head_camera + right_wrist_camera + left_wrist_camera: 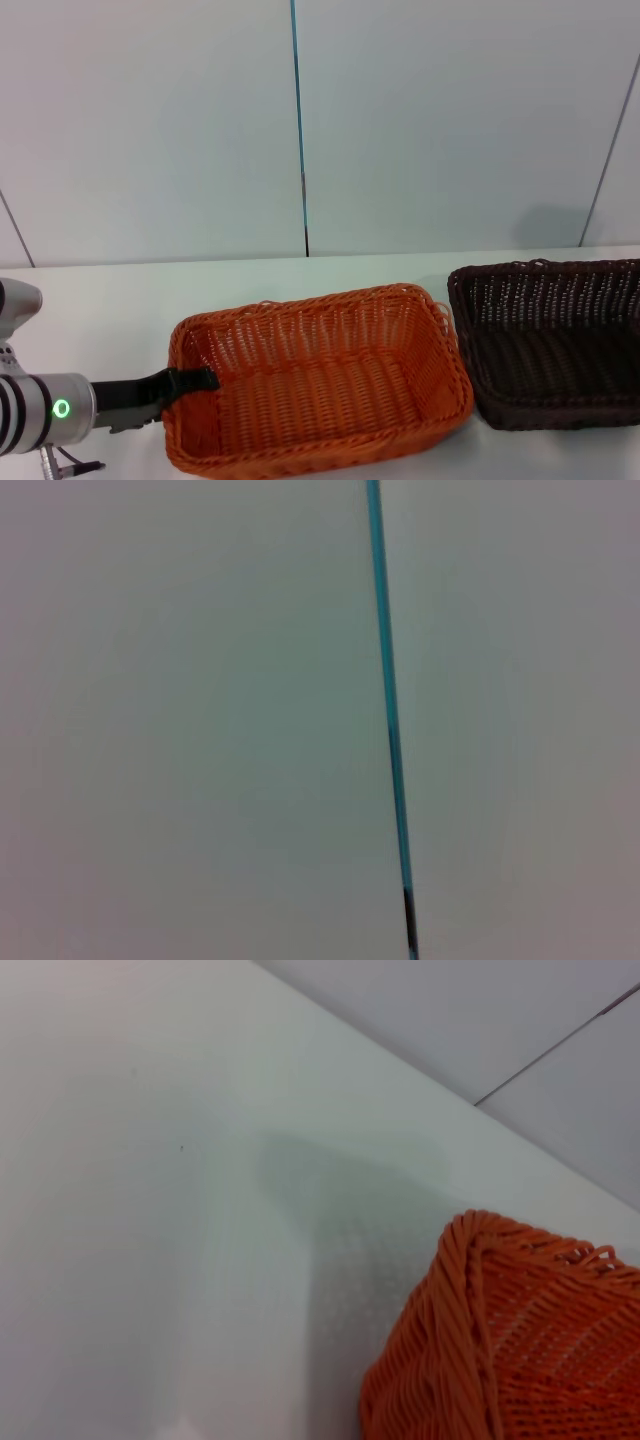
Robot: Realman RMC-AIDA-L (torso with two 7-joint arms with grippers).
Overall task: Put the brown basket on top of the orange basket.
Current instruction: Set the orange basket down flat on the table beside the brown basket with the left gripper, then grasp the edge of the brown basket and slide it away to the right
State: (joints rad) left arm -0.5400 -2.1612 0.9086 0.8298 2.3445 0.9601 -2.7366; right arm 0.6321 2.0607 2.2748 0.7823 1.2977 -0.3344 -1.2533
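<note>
The orange basket stands on the white table at centre front, turned slightly askew, and one corner of it fills the lower part of the left wrist view. The brown basket stands on the table just to its right, a narrow gap apart, and runs off the picture's right edge. Both baskets look empty. My left gripper reaches in from the lower left and sits at the orange basket's left rim, with its black tip lying over the rim. My right gripper is out of view.
The white table ends at a pale panelled wall with a blue seam, which is all the right wrist view shows. Bare tabletop lies left of and behind the orange basket.
</note>
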